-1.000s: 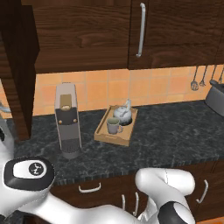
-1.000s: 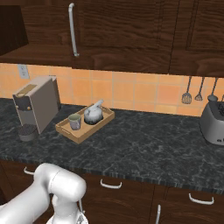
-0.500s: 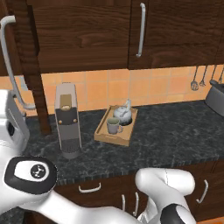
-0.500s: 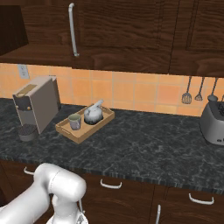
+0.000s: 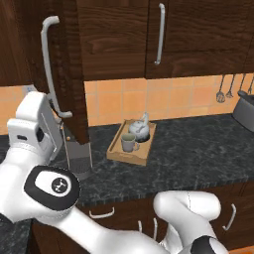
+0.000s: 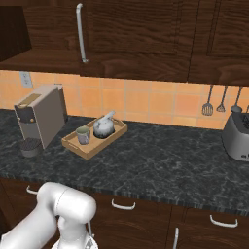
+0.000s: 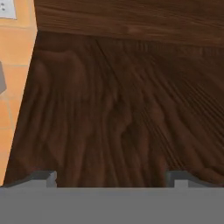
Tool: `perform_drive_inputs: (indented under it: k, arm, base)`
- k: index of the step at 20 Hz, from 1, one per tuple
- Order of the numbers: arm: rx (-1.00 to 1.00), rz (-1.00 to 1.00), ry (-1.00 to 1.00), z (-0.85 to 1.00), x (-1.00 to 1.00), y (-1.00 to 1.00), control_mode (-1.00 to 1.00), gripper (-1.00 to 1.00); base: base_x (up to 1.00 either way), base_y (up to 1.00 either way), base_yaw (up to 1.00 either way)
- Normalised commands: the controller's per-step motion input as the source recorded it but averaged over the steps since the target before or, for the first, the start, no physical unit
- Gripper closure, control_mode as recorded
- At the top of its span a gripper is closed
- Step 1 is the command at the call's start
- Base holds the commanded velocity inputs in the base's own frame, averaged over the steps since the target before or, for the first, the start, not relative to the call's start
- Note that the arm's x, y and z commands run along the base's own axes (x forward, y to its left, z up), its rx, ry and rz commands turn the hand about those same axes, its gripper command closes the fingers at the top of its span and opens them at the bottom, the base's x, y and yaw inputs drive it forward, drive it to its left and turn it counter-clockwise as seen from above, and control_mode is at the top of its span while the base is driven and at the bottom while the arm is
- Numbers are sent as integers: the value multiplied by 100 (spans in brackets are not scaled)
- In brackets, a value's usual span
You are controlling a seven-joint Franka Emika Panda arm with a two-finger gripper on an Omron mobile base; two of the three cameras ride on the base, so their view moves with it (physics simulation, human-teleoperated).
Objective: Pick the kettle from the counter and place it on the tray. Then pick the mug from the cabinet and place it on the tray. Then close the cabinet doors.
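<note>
The cabinet door (image 5: 64, 74), dark brown wood with a long vertical silver bar handle (image 5: 49, 64), is seen swung out, edge toward the left base camera. On the surface (image 6: 160, 165), kettle (image 6: 103, 126) and mug (image 6: 83, 135) are carried by the tan tray (image 6: 73, 144). The hand (image 7: 111, 177) is spread wide against the wood.

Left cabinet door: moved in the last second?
Yes. In the left base view the left cabinet door has swung right, toward closing; it now covers the coffee machine top, where before it stood left of it.
</note>
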Motion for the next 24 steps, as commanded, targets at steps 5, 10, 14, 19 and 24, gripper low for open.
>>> perform_drive_inputs:
  k: [5,10,14,19,24]
  arm:
    - [2,-5,0,0,50,-70,-100,-100]
    - [1,-1,0,0,64,-60,-100,-100]
    - [3,0,0,0,80,-52,-100,-100]
    - [8,0,3,-2,90,-52,-100,-100]
    - [12,0,7,0,85,-56,-100,-100]
  base:
    - [0,0,0]
    - [0,0,0]
    - [0,0,0]
    - [0,0,0]
    - [0,0,0]
